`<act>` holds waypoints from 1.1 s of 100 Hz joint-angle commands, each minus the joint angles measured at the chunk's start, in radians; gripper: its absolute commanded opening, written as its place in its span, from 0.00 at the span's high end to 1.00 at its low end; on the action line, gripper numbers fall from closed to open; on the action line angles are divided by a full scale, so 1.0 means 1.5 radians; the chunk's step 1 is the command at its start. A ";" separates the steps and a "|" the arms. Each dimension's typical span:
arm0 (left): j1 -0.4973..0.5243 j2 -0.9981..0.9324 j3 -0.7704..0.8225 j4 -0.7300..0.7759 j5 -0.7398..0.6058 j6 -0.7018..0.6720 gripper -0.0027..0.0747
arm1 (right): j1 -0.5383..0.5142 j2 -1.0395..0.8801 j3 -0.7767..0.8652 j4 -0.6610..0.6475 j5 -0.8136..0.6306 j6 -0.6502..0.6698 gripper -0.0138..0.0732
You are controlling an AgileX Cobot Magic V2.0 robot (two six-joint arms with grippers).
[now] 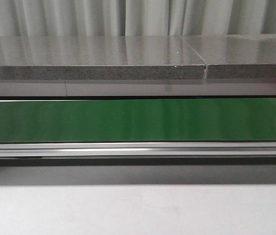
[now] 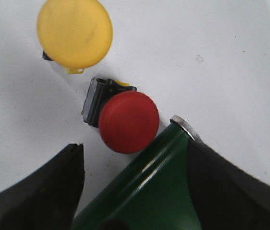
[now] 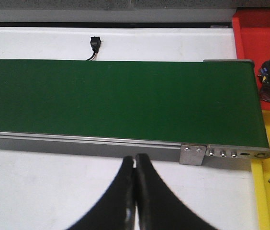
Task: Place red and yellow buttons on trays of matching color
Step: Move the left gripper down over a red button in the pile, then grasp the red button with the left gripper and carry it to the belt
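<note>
left gripper (image 2: pixel 130 191) spread above red button (image 2: pixel 129 122), yellow button (image 2: pixel 74 32) just beyond, apart. right gripper (image 3: pixel 134 196) pressed together near green belt (image 3: pixel 116 98); red tray (image 3: pixel 264 36) holds red buttons.

No readable text, labels, brands, numbers or signs in any view.

The red button (image 2: pixel 129 122) lies hard against the green belt's (image 2: pixel 144 191) end, the yellow button (image 2: pixel 74 32) near; bare white desk (image 2: pixel 211 57) lies beyond them.
</note>
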 commanded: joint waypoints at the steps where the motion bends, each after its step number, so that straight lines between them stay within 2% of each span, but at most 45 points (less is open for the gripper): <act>1: 0.003 -0.013 -0.028 -0.018 -0.005 -0.008 0.39 | 0.001 0.002 -0.016 -0.001 -0.046 -0.008 0.92; 35: 0.003 0.040 -0.031 -0.021 -0.028 -0.008 0.40 | 0.001 0.002 -0.016 -0.001 -0.046 -0.008 0.92; 75: 0.003 0.041 -0.031 -0.021 -0.030 -0.008 0.63 | 0.001 0.002 -0.016 -0.001 -0.046 -0.008 0.92; 93: 0.003 0.038 -0.031 -0.021 -0.005 -0.008 0.66 | 0.001 0.002 -0.016 -0.001 -0.046 -0.008 0.92; 110: 0.003 0.015 -0.031 0.023 0.021 -0.008 0.66 | 0.001 0.002 -0.016 -0.001 -0.046 -0.008 0.92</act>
